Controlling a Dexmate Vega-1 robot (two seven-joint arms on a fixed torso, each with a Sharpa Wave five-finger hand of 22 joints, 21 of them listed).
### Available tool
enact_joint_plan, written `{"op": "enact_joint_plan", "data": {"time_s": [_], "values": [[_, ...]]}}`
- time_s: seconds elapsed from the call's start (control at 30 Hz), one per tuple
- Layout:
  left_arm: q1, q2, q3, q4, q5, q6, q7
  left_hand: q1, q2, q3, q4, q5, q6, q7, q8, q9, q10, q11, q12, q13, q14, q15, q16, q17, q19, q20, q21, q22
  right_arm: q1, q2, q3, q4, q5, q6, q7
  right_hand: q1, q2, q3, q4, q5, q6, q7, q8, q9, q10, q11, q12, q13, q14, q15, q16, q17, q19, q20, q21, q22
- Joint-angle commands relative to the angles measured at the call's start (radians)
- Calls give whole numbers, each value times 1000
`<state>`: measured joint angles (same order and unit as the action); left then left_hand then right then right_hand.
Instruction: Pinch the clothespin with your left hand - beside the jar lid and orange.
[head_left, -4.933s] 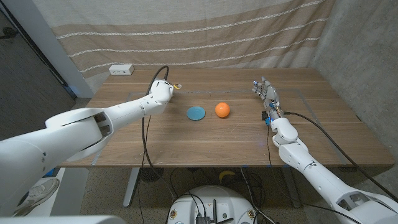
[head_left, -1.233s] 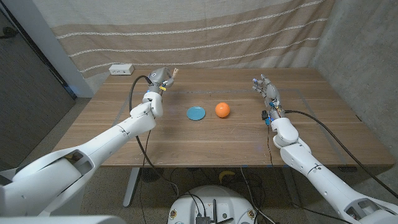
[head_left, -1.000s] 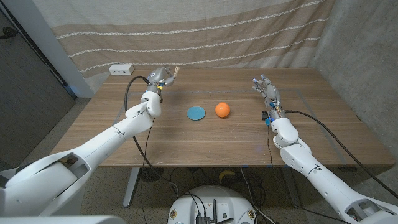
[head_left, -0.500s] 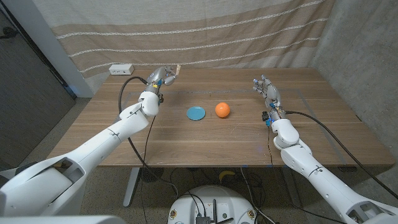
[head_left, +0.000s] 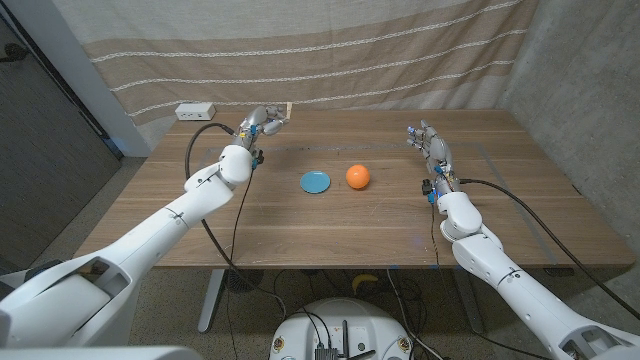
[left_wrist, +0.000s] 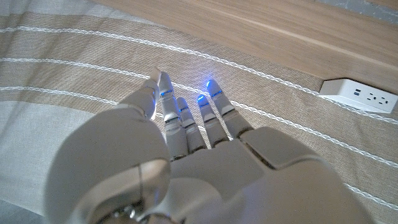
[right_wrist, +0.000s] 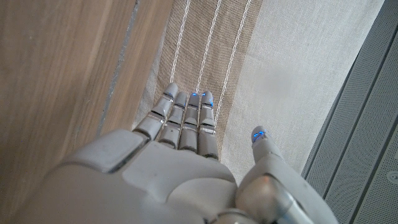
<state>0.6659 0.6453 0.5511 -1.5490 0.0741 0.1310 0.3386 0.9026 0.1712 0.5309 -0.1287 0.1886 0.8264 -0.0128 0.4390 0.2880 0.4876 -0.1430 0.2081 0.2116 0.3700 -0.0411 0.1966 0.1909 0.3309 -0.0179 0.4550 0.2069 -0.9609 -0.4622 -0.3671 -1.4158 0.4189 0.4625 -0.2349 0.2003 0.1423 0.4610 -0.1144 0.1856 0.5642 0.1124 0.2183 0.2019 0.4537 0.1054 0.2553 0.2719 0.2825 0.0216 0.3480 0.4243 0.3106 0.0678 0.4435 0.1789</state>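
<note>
Jar lid (head_left: 315, 181) table (head_left: 330, 225) centre, orange (head_left: 358, 176) just right; power strip (head_left: 195, 112) far left corner.

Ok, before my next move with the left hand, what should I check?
1. Clothespin in the left hand: ok, its tip sticks out from the fingers, over the far edge of the table.
2. Firmness of the pinch: cannot tell, too small in the head view.
3. Bare wood beside the jar lid and orange: ok.
4. Jar lid and orange apart, not touching: ok.
5. Right hand out of the way: ok, fingers apart, holding nothing, off to the right of the orange.
</note>
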Motion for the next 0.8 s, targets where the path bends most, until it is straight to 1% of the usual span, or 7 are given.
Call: {"op": "enact_joint_plan", "data": {"time_s": [0.03, 0.47, 0.8], "values": [[28, 14, -41, -18, -100, -59, -60, 0, 14, 48, 34, 5, -10, -2, 177, 307, 22, -16, 0, 4, 2, -116, -1, 1, 7, 5, 8, 2, -11, -8, 3, -20, -9, 0, -4, -2, 6, -1, -4, 6, 13, 0, -1, 5, 8, -4, 2, 3, 7, 0, -2, 4, 9, -4, -2, 5], [68, 29, -84, -46, -207, -97, -112, -6, 14, 56, 33, 5, -18, -1, 191, 325, 21, -6, -1, 5, 0, -111, -2, 1, 4, 8, 11, 1, -23, -20, 6, -48, -8, -10, 1, -1, 6, -1, -4, 6, 13, -1, -2, 5, 8, -5, 1, 4, 7, 1, -2, 5, 10, -4, -5, 5], [92, 41, -120, -45, -332, -139, -198, -10, 14, 62, 32, 5, -24, 1, 201, 339, 20, -4, -2, 6, -2, -108, -2, 2, 1, 12, 13, 1, -25, -22, 5, -54, -8, -8, 10, -1, 6, -1, -5, 6, 13, -1, -2, 5, 9, -2, 1, 5, 8, 1, -3, 6, 10, -4, -7, 5]]}}
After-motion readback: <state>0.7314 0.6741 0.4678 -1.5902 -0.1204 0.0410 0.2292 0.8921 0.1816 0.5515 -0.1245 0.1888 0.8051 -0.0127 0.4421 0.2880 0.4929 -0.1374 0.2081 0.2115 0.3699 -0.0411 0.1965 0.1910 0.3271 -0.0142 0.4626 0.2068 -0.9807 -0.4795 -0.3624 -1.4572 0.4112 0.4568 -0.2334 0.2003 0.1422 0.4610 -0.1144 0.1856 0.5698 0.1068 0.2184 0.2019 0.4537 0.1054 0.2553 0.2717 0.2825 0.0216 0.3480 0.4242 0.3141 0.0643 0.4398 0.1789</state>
